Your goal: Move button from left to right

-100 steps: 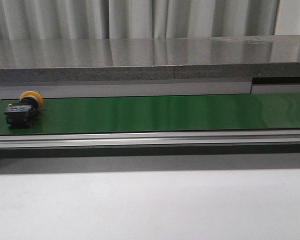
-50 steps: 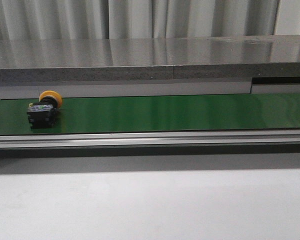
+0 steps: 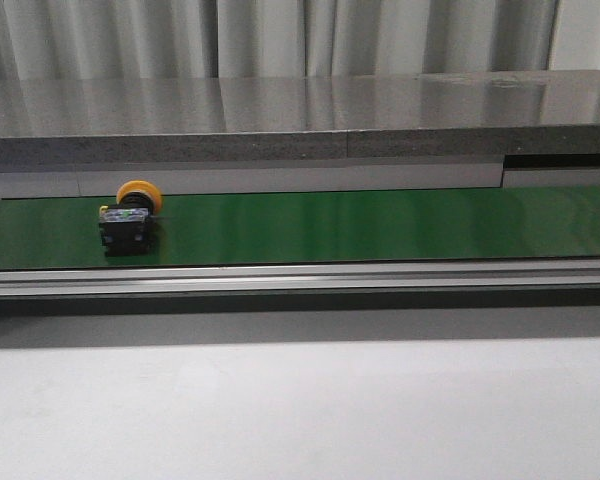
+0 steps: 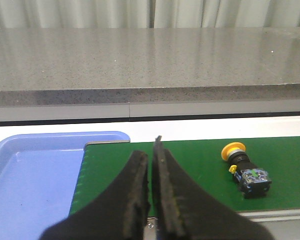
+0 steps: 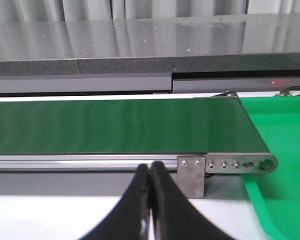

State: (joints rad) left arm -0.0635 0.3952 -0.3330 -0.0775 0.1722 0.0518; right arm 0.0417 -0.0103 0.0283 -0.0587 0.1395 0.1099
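The button (image 3: pixel 128 220) lies on its side on the green conveyor belt (image 3: pixel 360 225), towards the belt's left part, its yellow-orange cap facing the back and its black body bearing a bluish-green mark. The left wrist view shows the button (image 4: pixel 245 169) too, off to one side of my left gripper (image 4: pixel 151 152), which is shut and holds nothing, its tips over the belt near the belt's end. My right gripper (image 5: pixel 149 167) is shut and empty, hanging in front of the belt's metal rail (image 5: pixel 90 161). Neither gripper shows in the front view.
A blue tray (image 4: pixel 35 175) sits at the belt's left end. A green surface (image 5: pixel 285 130) lies past the belt's right end, by a metal bracket (image 5: pixel 191 175). A grey stone ledge (image 3: pixel 300 125) runs behind the belt. White tabletop (image 3: pixel 300 410) lies in front.
The button has travelled to the right along the belt, from the far left edge of the front view to about a fifth of the way across.
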